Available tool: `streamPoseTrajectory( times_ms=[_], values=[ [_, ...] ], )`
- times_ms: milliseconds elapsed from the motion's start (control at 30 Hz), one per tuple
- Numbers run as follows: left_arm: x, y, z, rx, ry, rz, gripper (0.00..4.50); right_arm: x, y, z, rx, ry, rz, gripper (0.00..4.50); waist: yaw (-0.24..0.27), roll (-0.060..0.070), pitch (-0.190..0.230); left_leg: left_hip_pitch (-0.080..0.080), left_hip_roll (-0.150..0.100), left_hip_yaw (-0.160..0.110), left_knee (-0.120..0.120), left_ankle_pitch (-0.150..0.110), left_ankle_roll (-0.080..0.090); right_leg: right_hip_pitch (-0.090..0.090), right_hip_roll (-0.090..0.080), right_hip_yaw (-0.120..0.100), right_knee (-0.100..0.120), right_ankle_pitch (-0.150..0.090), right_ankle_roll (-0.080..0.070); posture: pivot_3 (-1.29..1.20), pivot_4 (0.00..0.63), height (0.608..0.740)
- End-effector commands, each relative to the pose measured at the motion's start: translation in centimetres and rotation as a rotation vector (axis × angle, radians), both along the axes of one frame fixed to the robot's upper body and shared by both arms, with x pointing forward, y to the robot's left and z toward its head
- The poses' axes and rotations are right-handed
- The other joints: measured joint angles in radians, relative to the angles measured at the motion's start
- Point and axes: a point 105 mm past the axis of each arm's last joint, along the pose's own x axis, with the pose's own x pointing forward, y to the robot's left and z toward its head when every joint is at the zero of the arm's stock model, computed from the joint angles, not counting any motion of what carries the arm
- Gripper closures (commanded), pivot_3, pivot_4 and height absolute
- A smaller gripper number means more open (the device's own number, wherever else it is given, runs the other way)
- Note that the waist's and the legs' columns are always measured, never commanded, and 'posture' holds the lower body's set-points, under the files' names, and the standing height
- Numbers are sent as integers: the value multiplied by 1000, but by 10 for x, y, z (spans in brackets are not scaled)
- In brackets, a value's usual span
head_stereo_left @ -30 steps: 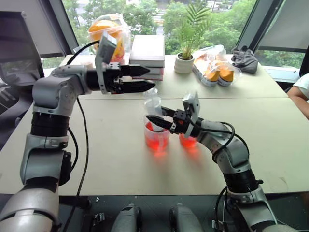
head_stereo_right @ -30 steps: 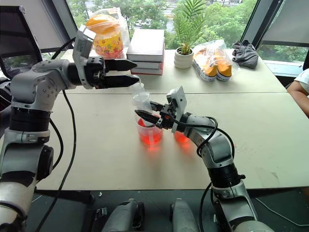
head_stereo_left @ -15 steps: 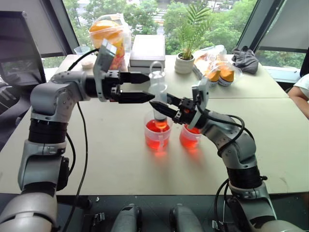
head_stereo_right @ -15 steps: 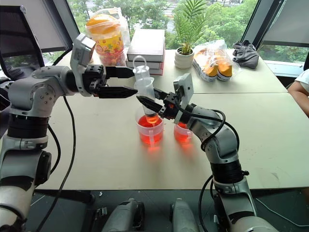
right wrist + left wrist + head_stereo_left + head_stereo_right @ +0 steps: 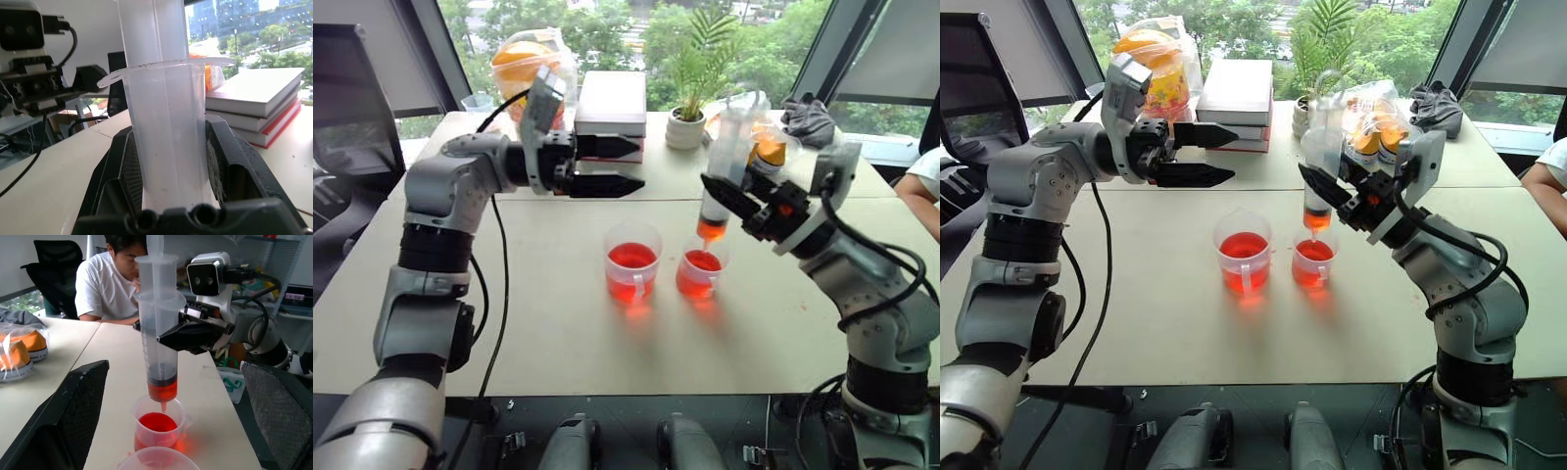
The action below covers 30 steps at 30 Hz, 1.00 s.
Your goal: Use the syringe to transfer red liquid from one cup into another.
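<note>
My right gripper point(image 5: 1332, 196) clamps the syringe point(image 5: 1320, 166) upright, its nozzle seemingly straight above the smaller cup point(image 5: 1312, 262); my left gripper point(image 5: 1209, 155), jaws wide and empty, points level toward the plunger.

On the desk point(image 5: 558, 323) the handled beaker point(image 5: 632, 262) stands just left of the smaller cup point(image 5: 702, 274). The syringe point(image 5: 720, 166) hangs upright above that cup (nozzle over its rim), with books point(image 5: 613, 103) and a potted plant point(image 5: 690, 73) behind.
</note>
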Motion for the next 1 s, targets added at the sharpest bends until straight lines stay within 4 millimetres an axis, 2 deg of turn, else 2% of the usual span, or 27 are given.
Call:
streamPoseTrajectory(
  times_ms=[33, 233, 433, 667, 767, 1000],
  values=[
    [0, -13, 16, -12, -66, -33, 57, -3, 0, 3, -5, -63, -16, 3117, 0, 0, 0, 0, 0, 0, 0, 0, 0, 0, 0, 0, 0, 0, 0, 0, 150, 740],
    [2, -46, 30, -49, -66, -128, 57, 0, -6, -2, -13, -72, -60, 3117, 2, 0, 0, 0, 0, 0, 0, 0, 0, 0, 1, 0, 0, 0, 0, 0, 150, 740],
    [8, -72, 32, -70, -64, -146, 57, -2, -3, -4, -17, -75, -64, 3117, 1, 0, 0, 0, 0, 0, 0, 0, 0, 0, 1, 0, -1, 0, 0, 0, 150, 740],
    [12, -91, 29, -80, -62, -153, 57, -5, 4, -7, -29, -67, -47, 3117, 0, 0, 0, 0, 0, -1, 0, 0, 0, 0, 2, 0, -1, 0, 0, 0, 150, 740],
    [11, -93, 30, -92, -52, -167, 874, -5, 5, -8, -33, -65, -45, 3117, 0, 0, 0, 0, 0, 0, 0, 0, 0, 0, 2, 0, -1, 0, 0, 0, 150, 740],
    [12, -92, 26, -83, -48, -167, 4304, -5, 6, -7, -39, -68, -42, 3117, 0, 0, 0, 0, 0, -1, 0, 0, 0, 0, 2, 0, -1, 0, 0, 0, 150, 740]
  ],
)
